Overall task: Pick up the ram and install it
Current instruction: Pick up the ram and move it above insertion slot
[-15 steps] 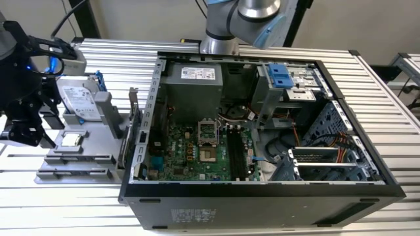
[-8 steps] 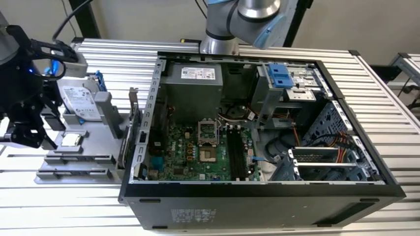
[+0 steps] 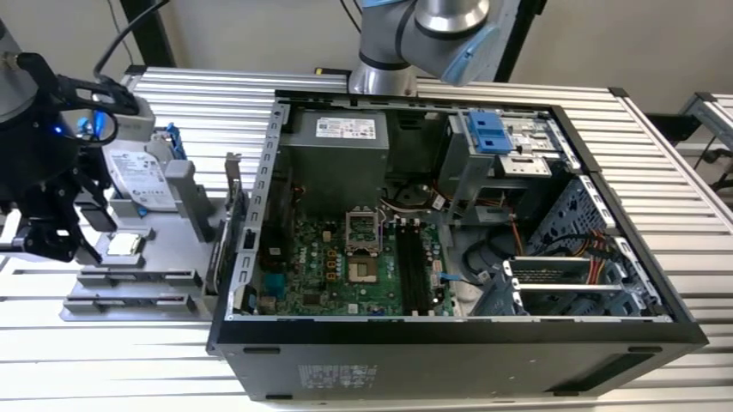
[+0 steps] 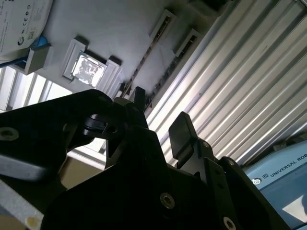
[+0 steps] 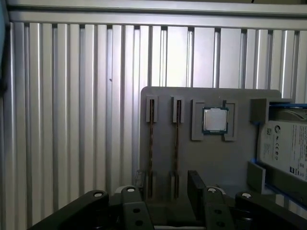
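Note:
Two ram sticks stand on edge in the slots of a grey parts holder (image 5: 216, 167); one ram stick (image 5: 152, 143) is beside the other (image 5: 177, 143), and one thin ram edge (image 4: 144, 60) shows in the second wrist view. My black gripper (image 3: 57, 240) hovers over the holder's end at the exterior view's left. Its fingers (image 4: 182, 129) are apart with nothing between them, so the gripper (image 5: 165, 189) is open above the near ends of the two sticks. The black motherboard slots (image 3: 410, 257) lie inside the open computer case (image 3: 458, 330).
The holder also carries a small square silver processor chip (image 5: 215, 120) and a hard drive (image 5: 283, 143) in a blue frame. A ribbed aluminium table (image 3: 137, 369) lies under everything. The case holds a power supply (image 3: 343, 137), cables and a blue drive bracket (image 3: 493, 133).

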Robot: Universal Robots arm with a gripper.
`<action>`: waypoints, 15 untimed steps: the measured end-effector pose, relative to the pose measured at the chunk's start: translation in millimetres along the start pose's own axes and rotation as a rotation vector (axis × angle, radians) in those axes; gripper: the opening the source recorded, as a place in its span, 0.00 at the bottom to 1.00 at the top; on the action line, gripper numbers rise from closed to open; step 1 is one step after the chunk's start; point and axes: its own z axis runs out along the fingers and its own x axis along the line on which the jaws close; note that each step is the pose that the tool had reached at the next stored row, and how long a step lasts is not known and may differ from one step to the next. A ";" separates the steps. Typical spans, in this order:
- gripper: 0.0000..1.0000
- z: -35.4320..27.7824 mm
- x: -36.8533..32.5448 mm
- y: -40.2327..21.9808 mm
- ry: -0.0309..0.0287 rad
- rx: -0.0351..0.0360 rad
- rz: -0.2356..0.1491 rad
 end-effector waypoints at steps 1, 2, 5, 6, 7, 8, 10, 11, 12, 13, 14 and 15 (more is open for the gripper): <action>1.00 0.7 0.0 0.0 0.0001 0.0000 0.000; 1.00 1.4 0.0 -0.1 0.0002 0.0000 0.000; 1.00 3.3 0.0 -0.1 0.0004 -0.0001 0.000; 1.00 3.9 0.1 -0.1 0.0004 0.0000 0.000; 1.00 4.5 0.1 -0.1 0.0005 0.0000 0.000; 1.00 5.1 0.1 -0.1 0.0005 0.0000 0.000; 1.00 6.3 0.1 -0.1 0.0006 -0.0001 0.000; 1.00 6.8 0.1 -0.1 0.0006 0.0000 0.000; 1.00 7.0 0.1 -0.1 0.0007 -0.0002 0.000; 1.00 7.0 0.1 -0.1 0.0007 -0.0003 0.000; 1.00 7.1 0.1 -0.1 0.0007 -0.0002 0.000; 1.00 7.2 0.1 -0.1 0.0006 -0.0001 0.000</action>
